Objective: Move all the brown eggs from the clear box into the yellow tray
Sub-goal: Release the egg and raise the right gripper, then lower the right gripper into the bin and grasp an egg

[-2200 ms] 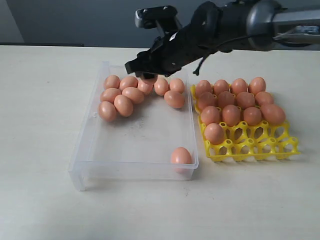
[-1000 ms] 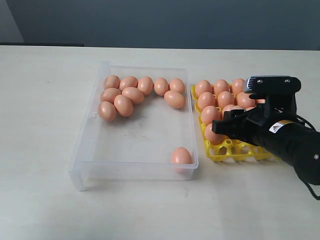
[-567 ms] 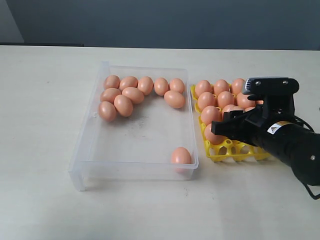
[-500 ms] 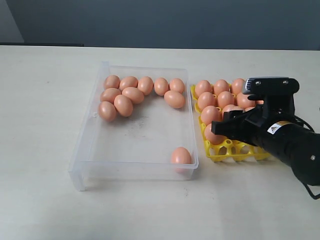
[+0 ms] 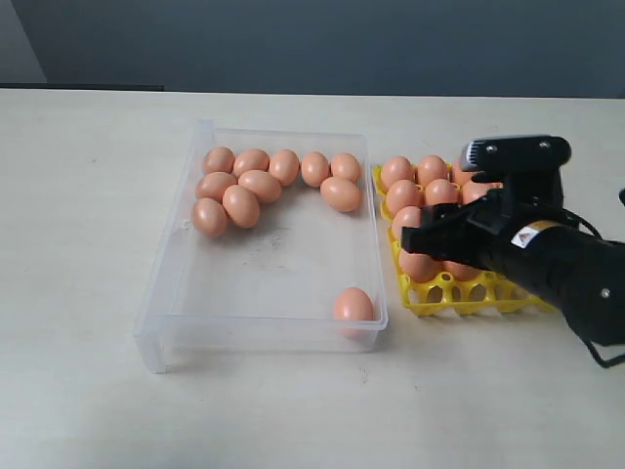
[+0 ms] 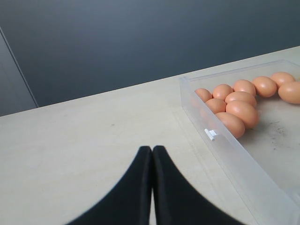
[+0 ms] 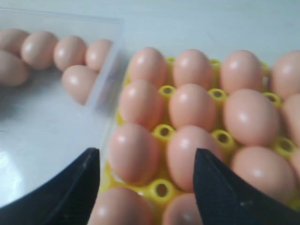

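We see right gripper over yellow tray, fingers spread wide, nothing between them. Tray sits at 3 o'clock of clear box, just beside it, cups below gripper filled with brown eggs. In box: 10 eggs clustered at 11 to 12 o'clock end, 1 lone egg in 5 o'clock corner. Left gripper over table outside box wall, fingers pressed together, empty.
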Controlling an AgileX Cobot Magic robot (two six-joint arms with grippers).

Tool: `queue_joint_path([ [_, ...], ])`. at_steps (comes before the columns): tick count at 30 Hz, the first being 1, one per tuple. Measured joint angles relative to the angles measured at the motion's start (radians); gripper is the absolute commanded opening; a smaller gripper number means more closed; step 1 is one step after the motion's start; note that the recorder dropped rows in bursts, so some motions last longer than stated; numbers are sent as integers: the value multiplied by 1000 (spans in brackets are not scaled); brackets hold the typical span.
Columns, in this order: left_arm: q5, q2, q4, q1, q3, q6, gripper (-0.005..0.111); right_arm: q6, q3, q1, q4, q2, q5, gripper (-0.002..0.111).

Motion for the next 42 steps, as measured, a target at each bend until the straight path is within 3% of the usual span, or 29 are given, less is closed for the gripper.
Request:
queue_joint_path([
  [6,0,0,0,0,0,0,0,15,-253,0,-145,22,317,57],
  [21,0,0,0,0,0,0,0,17,-916,0,-395,474,765,57],
  [30,0,0,0,0,0,0,0,19,-1113,0,-532,625,983,57],
  [40,0,0,0,0,0,0,0,38,-1187,0,-568,670,1141,56],
  [42,0,0,0,0,0,0,0,41,-1189,0,-576,689,1159,48],
])
